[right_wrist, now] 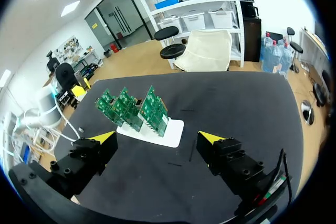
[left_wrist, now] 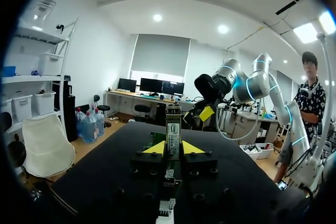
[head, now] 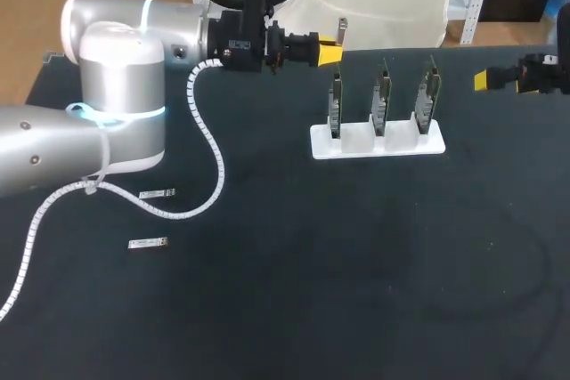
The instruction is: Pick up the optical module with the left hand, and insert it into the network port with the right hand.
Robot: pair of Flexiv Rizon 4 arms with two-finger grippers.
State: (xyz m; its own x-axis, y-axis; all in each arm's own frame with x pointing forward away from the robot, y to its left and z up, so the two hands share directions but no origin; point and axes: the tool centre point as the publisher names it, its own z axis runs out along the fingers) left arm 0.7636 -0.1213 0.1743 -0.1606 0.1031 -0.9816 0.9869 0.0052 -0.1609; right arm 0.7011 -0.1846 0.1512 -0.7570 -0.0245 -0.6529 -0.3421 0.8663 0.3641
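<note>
My left gripper (head: 329, 49) hangs above the table's far edge, left of the boards, shut on a slim silver optical module (head: 342, 31) that sticks up between its yellow tips. In the left wrist view the module (left_wrist: 173, 132) stands upright in that gripper (left_wrist: 174, 149). Three green network boards (head: 381, 100) stand in a white holder (head: 356, 144). My right gripper (head: 497, 80) is at the far right, open and empty. In the right wrist view the boards (right_wrist: 134, 109) lie ahead of the right gripper (right_wrist: 157, 138), and its jaws stand wide apart.
Two more silver modules (head: 157, 194) (head: 148, 244) lie on the black table at the left, beside the left arm's white spiral cable (head: 209, 140). My right arm (left_wrist: 252, 85) shows ahead in the left wrist view.
</note>
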